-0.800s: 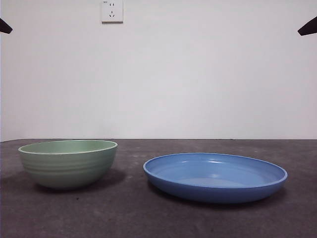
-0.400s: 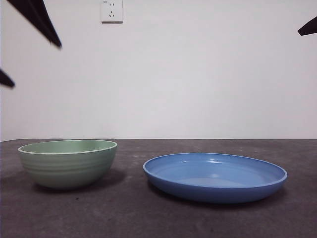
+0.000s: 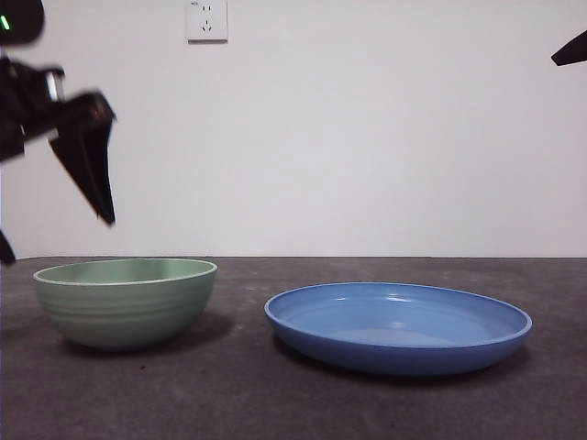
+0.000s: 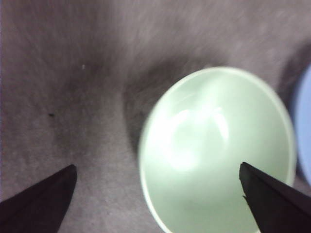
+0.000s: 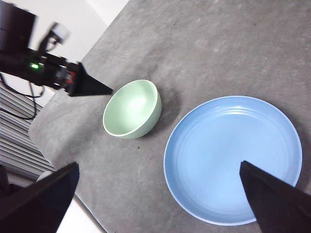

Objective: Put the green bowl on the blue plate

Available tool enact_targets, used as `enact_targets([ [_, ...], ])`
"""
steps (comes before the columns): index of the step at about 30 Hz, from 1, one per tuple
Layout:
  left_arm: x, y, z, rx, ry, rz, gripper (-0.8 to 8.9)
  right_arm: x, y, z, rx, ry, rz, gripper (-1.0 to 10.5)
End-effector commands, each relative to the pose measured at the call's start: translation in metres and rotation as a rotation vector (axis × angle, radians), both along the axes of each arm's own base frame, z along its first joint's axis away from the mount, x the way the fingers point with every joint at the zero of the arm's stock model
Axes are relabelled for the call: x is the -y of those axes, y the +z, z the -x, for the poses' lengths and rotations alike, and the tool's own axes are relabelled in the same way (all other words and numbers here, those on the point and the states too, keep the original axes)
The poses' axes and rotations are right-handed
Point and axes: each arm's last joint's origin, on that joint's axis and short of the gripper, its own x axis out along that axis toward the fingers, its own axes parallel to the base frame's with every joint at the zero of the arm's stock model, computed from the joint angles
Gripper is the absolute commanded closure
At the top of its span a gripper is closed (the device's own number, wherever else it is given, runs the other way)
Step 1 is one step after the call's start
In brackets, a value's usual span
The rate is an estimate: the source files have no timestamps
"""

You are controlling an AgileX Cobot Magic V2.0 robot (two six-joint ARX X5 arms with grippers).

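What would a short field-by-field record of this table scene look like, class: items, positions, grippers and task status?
green bowl: upright on the table, empty, apart from the plate
blue plate: flat on the table beside the bowl, empty
left gripper: open, above the bowl, not touching
right gripper: open, high above the table, waiting
task status: bowl not yet on plate

The left claw (image 4: 155,194) hangs above the green bowl (image 3: 127,301), clear of its rim, with its two black jaws spread wide and nothing between them. The right claw (image 5: 158,196) waits high above the tabletop, well away from the green bowl, jaws likewise apart and empty.
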Motion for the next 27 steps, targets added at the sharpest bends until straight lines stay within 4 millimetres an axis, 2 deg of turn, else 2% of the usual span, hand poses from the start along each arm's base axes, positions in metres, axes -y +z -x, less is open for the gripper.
enact_targets([
  [1, 0.003, -0.009, -0.014, -0.018, -0.029, -0.022, 2.24, -0.001, 0.006, 0.0, 0.023, 0.004, -0.005, 3.4],
  [5, 0.005, -0.026, -0.023, -0.059, -0.034, -0.031, 2.36, -0.001, 0.006, 0.0, 0.024, 0.004, -0.005, 3.4],
  [9, 0.006, -0.037, -0.028, -0.092, -0.04, -0.039, 3.52, -0.001, 0.006, -0.001, 0.025, 0.005, -0.005, 3.4],
  [16, 0.006, -0.038, -0.03, -0.084, -0.038, -0.036, 5.48, -0.001, 0.006, -0.001, 0.026, 0.004, -0.005, 3.4],
  [21, 0.006, -0.038, -0.03, -0.079, -0.032, -0.033, 6.37, -0.001, 0.006, -0.001, 0.026, 0.004, -0.005, 3.4],
  [25, 0.006, -0.038, -0.03, -0.08, -0.031, -0.033, 7.67, -0.001, 0.006, -0.001, 0.026, 0.005, -0.005, 3.4],
  [27, 0.006, -0.038, -0.03, -0.079, -0.031, -0.032, 7.9, -0.001, 0.006, -0.001, 0.026, 0.005, -0.005, 3.4],
])
